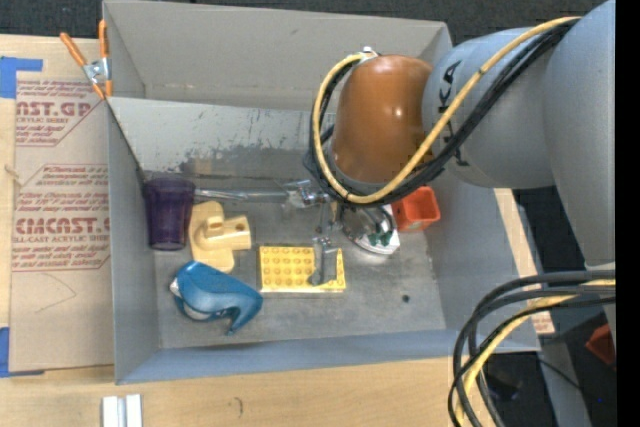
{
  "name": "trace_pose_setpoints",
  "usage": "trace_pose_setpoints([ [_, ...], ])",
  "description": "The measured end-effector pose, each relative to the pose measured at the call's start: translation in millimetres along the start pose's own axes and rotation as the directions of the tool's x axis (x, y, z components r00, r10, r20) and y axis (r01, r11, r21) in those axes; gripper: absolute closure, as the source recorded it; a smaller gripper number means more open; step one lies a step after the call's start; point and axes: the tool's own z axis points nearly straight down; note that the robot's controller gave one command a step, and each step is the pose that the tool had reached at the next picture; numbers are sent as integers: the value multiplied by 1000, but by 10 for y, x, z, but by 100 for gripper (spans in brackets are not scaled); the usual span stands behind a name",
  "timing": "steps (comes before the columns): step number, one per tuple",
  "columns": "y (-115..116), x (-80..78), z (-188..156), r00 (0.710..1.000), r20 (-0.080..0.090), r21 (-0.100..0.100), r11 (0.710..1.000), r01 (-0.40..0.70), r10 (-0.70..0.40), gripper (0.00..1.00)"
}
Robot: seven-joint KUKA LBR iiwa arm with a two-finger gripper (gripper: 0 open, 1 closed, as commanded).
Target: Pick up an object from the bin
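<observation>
Reaching down from under the arm's orange cover (380,125), the tool (326,263) hangs at the right edge of a flat yellow studded plate (288,267) that lies on the floor of the grey bin (270,45). Its tip looks to be at or just above the plate's right margin. Whether it touches cannot be told, nor whether the tool is spread or pressed together, since it shows as one narrow grey shape.

Just right of the plate, partly under the arm, lies a small white and green thing (378,240), and beyond that an orange piece (420,207). Left of the plate are a cream block (218,233) and a purple cup (168,211). Below and left of the plate lies a blue curved object (212,295).

My reading is that this is the approach and descent step, with nothing lifted yet. A thin, flat plate gives little to grip, so the next move probably calls for catching its right edge squarely before any lift.
</observation>
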Motion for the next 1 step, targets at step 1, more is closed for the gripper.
trace_pose_setpoints([
  [1, 0, 0, 0, 1000, 0, 0, 1000, 0, 0, 0],
])
